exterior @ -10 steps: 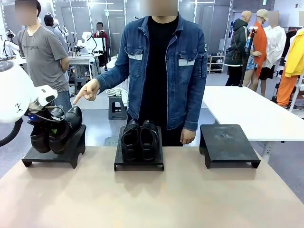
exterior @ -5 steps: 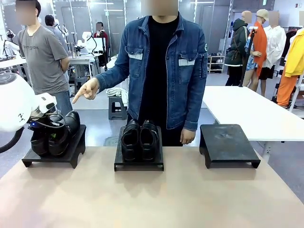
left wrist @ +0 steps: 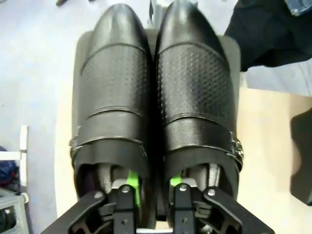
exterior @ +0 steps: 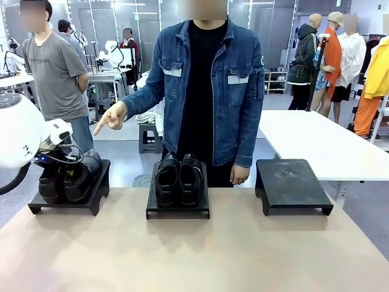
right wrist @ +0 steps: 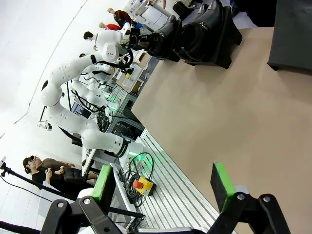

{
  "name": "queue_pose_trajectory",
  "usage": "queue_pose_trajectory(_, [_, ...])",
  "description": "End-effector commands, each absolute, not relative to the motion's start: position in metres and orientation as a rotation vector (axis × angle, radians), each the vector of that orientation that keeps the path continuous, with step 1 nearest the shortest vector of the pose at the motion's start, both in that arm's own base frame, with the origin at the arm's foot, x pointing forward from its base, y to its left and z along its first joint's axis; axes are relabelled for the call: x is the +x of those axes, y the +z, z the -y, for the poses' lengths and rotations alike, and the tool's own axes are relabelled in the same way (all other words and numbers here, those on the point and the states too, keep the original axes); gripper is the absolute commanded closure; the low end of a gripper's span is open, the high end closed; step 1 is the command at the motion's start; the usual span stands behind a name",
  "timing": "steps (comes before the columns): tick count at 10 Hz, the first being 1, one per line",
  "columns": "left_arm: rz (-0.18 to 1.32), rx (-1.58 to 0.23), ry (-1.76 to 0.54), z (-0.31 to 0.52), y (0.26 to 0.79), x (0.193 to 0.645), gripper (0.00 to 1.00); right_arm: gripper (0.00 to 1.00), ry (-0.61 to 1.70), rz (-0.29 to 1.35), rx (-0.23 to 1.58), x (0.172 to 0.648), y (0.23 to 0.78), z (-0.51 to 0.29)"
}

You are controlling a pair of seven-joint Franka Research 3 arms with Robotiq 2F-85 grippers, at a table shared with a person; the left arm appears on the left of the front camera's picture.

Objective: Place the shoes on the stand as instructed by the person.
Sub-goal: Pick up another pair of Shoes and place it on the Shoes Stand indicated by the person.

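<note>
One pair of black shoes (exterior: 68,178) sits on the left stand (exterior: 97,190). My left gripper (exterior: 61,163) reaches down into them from the left. In the left wrist view the two shoes (left wrist: 156,97) lie side by side on the stand (left wrist: 231,58). My left gripper (left wrist: 153,181) is open, with one green-padded finger (left wrist: 131,181) in each shoe opening and the inner walls between them. A second pair of shoes (exterior: 178,178) rests on the middle stand (exterior: 177,213). The person's hand (exterior: 111,117) points toward the left stand. My right gripper (right wrist: 163,195) hangs open and empty over the table's near side.
The right stand (exterior: 293,182) carries nothing. The person stands right behind the middle stand, the other hand (exterior: 240,175) hanging at the table's far edge. The tan tabletop (exterior: 194,255) in front of the stands is bare. A white table (exterior: 328,143) stands behind on the right.
The left pair has gone from tilted and lifted to sitting flat on the left stand. My left arm sank a little with it, and its fingers have eased apart.
</note>
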State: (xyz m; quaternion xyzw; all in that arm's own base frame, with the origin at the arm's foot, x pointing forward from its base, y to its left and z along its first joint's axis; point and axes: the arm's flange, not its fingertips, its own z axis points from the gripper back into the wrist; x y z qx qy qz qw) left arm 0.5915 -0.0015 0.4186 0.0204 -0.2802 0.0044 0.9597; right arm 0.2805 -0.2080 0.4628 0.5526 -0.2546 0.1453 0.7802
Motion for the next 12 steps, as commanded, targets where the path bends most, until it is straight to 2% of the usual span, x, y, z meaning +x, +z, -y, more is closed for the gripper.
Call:
queue_pose_trajectory(1, [0.595, 0.066, 0.016, 0.004, 0.426, 0.596, 0.20, 0.00, 0.325, 0.573, 1.205, 0.281, 0.464, 0.209])
queue_pose_trajectory(2, [0.590, 0.056, 0.009, 0.003, 0.428, 0.593, 0.00, 0.00, 0.325, 0.573, 1.205, 0.281, 0.464, 0.209])
queue_pose_trajectory(4, [0.589, 0.058, 0.013, -0.001, 0.432, 0.592, 0.00, 0.00, 0.325, 0.573, 1.205, 0.281, 0.464, 0.209])
queue_pose_trajectory(5, [0.591, 0.060, 0.011, 0.000, 0.435, 0.591, 0.13, 0.00, 0.325, 0.573, 1.205, 0.281, 0.464, 0.209])
queue_pose_trajectory(6, [0.590, 0.063, 0.011, 0.001, 0.436, 0.590, 0.04, 0.00, 0.325, 0.573, 1.205, 0.281, 0.464, 0.209])
queue_pose_trajectory(7, [0.579, 0.070, 0.013, 0.001, 0.437, 0.589, 0.00, 0.00, 0.325, 0.573, 1.205, 0.281, 0.464, 0.209])
queue_pose_trajectory(12, [0.591, 0.043, 0.013, -0.001, 0.434, 0.591, 0.00, 0.00, 0.325, 0.573, 1.205, 0.281, 0.464, 0.209])
